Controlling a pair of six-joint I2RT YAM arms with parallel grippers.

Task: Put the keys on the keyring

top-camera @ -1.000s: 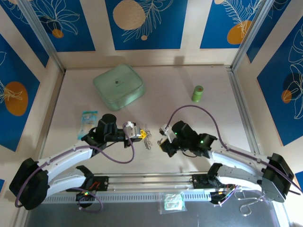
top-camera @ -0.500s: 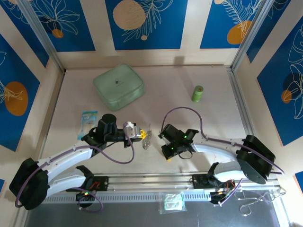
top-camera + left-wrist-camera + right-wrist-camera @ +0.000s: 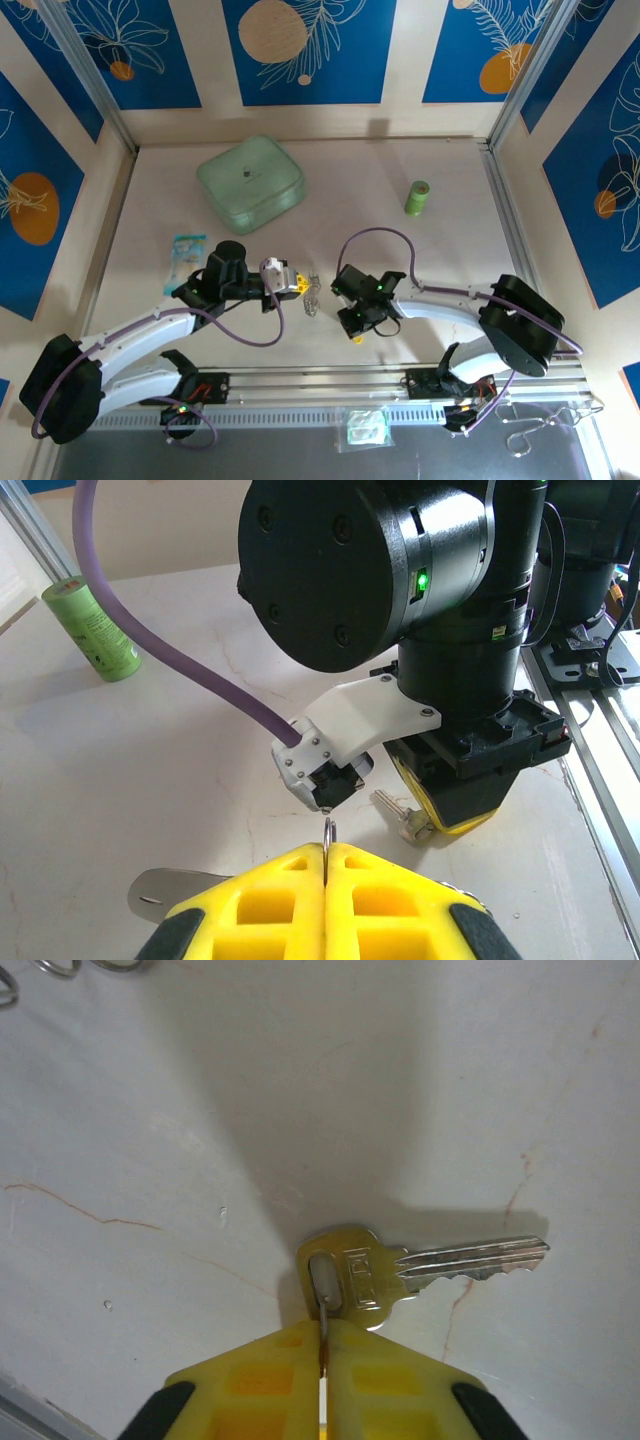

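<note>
Precariously, your right gripper [image 3: 322, 1335] (a sliver apart) pinches the key [image 3: 370, 1278] at twelve o'clock; slack would lose it before the left gripper's [image 3: 328, 858] clamped keyring [image 3: 312, 293].

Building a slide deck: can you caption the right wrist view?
Right gripper, yellow fingertips together, meets the slotted head of a brass-headed metal key lying flat on the pale table, blade pointing right.

lighting is bright, diffuse, from overhead. a broad soft shadow covers the table [image 3: 480, 1080] in the right wrist view. close yellow fingertips [image 3: 390, 900] render slightly soft.
</note>
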